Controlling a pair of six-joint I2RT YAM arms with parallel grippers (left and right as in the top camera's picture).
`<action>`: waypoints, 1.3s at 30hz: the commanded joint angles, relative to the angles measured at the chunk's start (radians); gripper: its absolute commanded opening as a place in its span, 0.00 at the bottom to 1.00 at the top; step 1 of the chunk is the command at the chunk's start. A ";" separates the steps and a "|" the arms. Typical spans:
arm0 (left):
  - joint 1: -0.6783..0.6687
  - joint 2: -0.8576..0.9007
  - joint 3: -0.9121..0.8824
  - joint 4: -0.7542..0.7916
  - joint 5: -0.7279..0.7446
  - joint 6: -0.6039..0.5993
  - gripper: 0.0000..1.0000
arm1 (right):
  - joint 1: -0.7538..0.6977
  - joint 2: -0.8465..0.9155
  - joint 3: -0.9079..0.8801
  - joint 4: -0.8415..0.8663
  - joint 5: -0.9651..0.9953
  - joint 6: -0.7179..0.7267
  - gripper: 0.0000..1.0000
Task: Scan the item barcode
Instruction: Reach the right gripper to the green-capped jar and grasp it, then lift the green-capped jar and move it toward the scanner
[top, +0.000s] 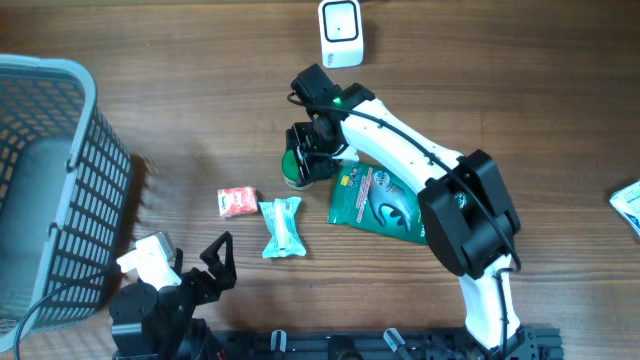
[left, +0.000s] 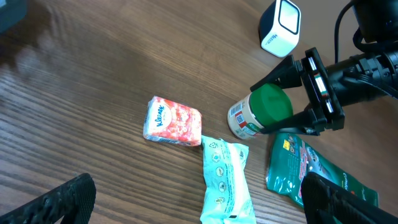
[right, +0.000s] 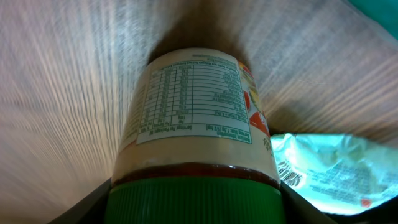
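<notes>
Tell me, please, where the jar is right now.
In the overhead view, the jar sits near the middle of the table, between the fingers of the right claw, just left of the green pouch.

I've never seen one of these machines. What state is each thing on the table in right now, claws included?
Jar: tilted, green lid on.
Right gripper: jaws astride the lid; whether clamped, unclear.
Left gripper: wide open, holding nothing.
Tissue pack: lying flat.
Wipes: lying flat.
Pouch: lying flat beside the jar.
Scanner: standing, apart from the jar.
Basket: upright.
</notes>
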 joint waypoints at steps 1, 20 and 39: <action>0.005 -0.008 -0.002 0.002 0.016 -0.005 1.00 | -0.011 0.035 -0.003 -0.003 0.125 -0.385 0.51; 0.005 -0.008 -0.002 0.002 0.016 -0.005 1.00 | -0.212 0.015 0.151 -0.319 0.413 -1.562 0.99; 0.005 -0.008 -0.002 0.002 0.016 -0.005 1.00 | -0.237 0.019 0.172 -0.346 0.405 -1.923 1.00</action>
